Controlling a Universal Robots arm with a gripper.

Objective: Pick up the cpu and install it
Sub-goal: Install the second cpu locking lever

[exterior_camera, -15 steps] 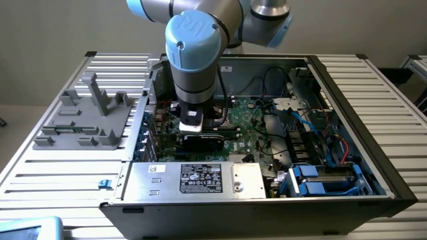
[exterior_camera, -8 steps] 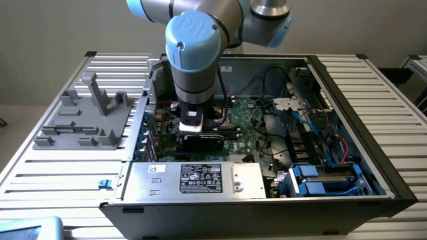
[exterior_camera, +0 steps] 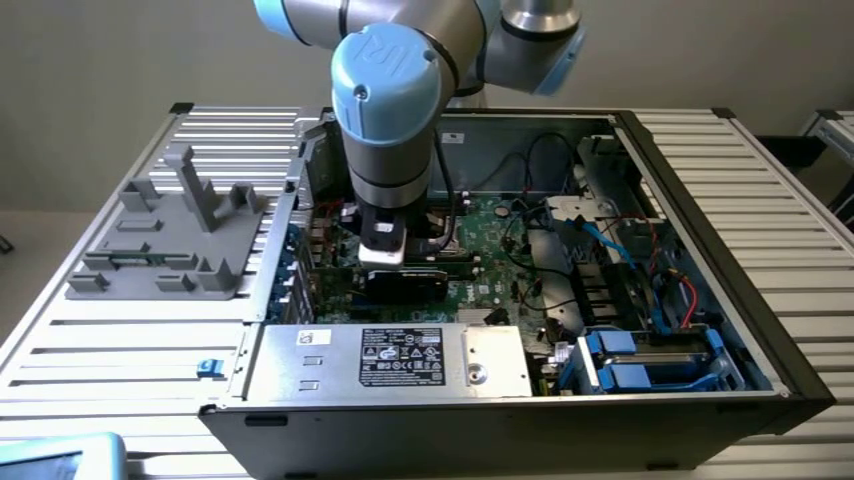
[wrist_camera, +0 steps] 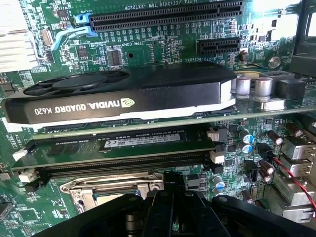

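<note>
The gripper (wrist_camera: 173, 187) hangs low over the motherboard (wrist_camera: 148, 44), directly above the metal-framed socket (wrist_camera: 94, 187). It grips nothing. A pale patch inside that frame may be the cpu (wrist_camera: 106, 197), just beside the gripper's tip. Beyond lie a memory stick (wrist_camera: 123, 141), then the graphics card (wrist_camera: 123, 96). In the exterior view, the grey fixture (exterior_camera: 174, 235) sits at nine o'clock from the gripper.
</note>
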